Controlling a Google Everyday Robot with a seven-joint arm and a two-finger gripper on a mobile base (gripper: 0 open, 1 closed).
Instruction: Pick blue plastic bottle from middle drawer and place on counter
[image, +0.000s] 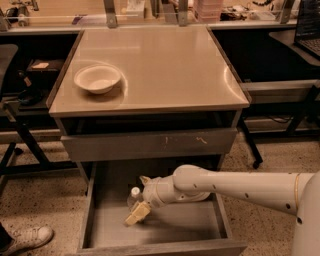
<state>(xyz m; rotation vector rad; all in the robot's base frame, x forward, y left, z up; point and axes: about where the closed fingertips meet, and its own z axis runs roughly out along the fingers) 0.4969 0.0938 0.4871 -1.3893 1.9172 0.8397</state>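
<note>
The blue plastic bottle (133, 195), clear with a white cap, stands at the back left of the open middle drawer (185, 227). My gripper (136, 200) reaches into the drawer from the right and is open. One finger (137, 214) is in front of the bottle and the other (145, 179) is behind it, so the bottle sits between them. The tan counter (165, 65) is above, on top of the grey cabinet.
A white bowl (97, 78) sits on the counter's left side. A shut grey drawer with small scratch marks (150, 144) is above the open one. A cluttered bench (150, 12) runs behind. A person's shoe (27, 237) is on the floor at lower left.
</note>
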